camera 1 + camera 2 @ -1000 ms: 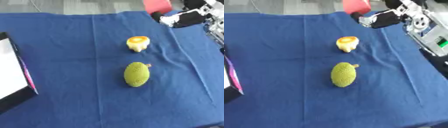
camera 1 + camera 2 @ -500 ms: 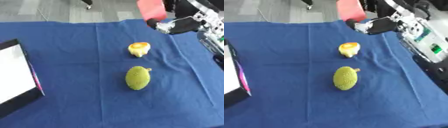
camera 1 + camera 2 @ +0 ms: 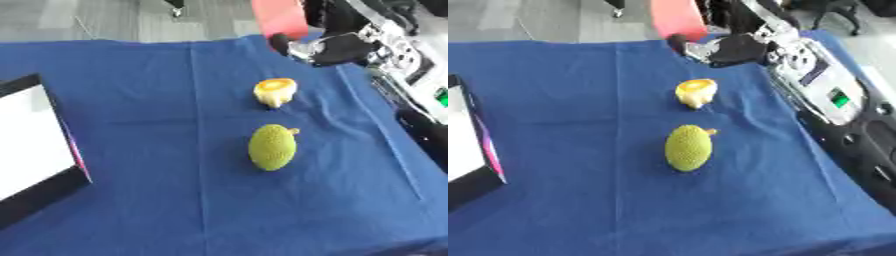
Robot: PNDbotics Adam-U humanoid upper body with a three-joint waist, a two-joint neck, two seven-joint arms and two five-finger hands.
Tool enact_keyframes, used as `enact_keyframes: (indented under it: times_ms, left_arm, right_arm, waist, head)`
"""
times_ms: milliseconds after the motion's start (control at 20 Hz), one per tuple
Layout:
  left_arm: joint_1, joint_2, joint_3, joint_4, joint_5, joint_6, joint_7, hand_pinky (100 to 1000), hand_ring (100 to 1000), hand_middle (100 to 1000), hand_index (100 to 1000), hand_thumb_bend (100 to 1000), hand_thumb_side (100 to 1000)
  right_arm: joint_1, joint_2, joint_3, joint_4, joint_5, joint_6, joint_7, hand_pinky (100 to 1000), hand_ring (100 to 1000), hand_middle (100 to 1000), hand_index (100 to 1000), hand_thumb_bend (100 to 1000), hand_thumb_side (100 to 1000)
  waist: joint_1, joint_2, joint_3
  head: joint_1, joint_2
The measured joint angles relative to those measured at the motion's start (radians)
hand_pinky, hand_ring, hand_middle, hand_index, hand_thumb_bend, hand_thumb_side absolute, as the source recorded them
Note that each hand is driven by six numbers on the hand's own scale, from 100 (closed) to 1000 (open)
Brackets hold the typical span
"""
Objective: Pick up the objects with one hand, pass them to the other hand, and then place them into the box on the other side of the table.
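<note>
I see the counter point(image 3: 131, 200) covered edge to edge by a blue cloth point(image 3: 157, 90), creased in places. Two task objects lie on it, near the middle and slightly to the right. The nearer one is a green bumpy fruit point(image 3: 271, 147), oval, lying on its side with a short stalk pointing to the upper right. Beyond it, apart from it, sits a yellow fruit piece point(image 3: 275, 91), pale below with an orange top face.

My right hand point(image 3: 732, 50) hangs over the far right part of the cloth, beyond the yellow fruit piece and not touching it. It reads as a black mass with a silver patch toward its left end. I cannot tell whether its fingers are curled or straight; the outline is too smeared to judge, but it holds a red object. The right arm point(image 3: 815, 85) runs back along the right edge, with pale housing and a small green mark.

My left hand does not show in either view.

The box point(image 3: 35, 150) stands at the left edge of the counter, dark-rimmed with a white inner face and a pink strip on its near right side. The red object point(image 3: 280, 17) is held up in my right hand near the far edge.
</note>
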Motion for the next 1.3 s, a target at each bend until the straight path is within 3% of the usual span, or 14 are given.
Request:
enact_keyframes:
  times_ms: [250,700,1300]
  left_arm:
    - [-0.075,0.001,-0.053,0.030,-0.089,0.013,-0.043,895,869,952,775,215,478]
    - [-0.198,0.009,-0.158,0.115,-0.282,0.019,-0.192,888,868,942,789,235,455]
    - [-0.323,-0.043,-0.300,0.261,-0.474,0.042,-0.395,891,871,951,815,266,515]
  right_arm:
    - [-0.029,0.057,0.057,0.000,0.057,0.043,-0.039,699,692,534,611,100,100]
    - [-0.067,0.133,0.128,0.033,0.061,0.134,-0.122,694,696,538,613,100,100]
    - [-0.099,0.176,0.187,0.075,0.119,0.163,-0.138,692,696,537,613,100,100]
  waist:
    - [0.000,-0.007,0.006]
    - [0.000,-0.008,0.018]
    - [0.006,-0.008,0.036]
  head:
    - [-0.012,0.000]
    - [-0.031,0.000]
    - [-0.041,0.000]
